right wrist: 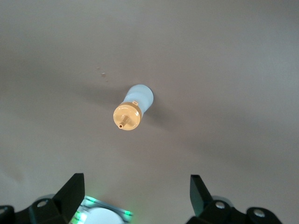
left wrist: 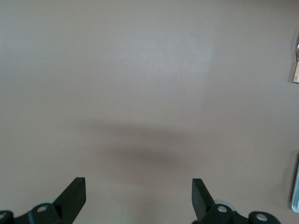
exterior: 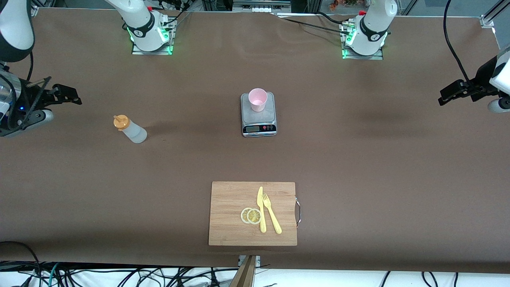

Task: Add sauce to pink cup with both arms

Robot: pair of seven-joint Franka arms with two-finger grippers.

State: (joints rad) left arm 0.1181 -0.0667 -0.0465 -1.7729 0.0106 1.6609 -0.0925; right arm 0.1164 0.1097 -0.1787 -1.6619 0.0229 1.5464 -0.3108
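The sauce bottle (exterior: 130, 129), translucent white with an orange nozzle cap, stands upright on the brown table toward the right arm's end. It also shows in the right wrist view (right wrist: 133, 108), seen from above. The pink cup (exterior: 257, 99) stands on a small grey scale (exterior: 259, 119) at the table's middle. My right gripper (exterior: 71, 97) is open and empty, up in the air over the table's edge beside the bottle; its own view shows it too (right wrist: 138, 196). My left gripper (exterior: 446, 95) is open and empty over bare table at the left arm's end (left wrist: 138, 196).
A wooden cutting board (exterior: 231, 199) lies nearer the front camera than the scale, with a yellow knife (exterior: 261, 209), a yellow fork (exterior: 271, 213) and two lemon slices (exterior: 251, 215) on it. A corner of the board (left wrist: 296, 74) shows in the left wrist view.
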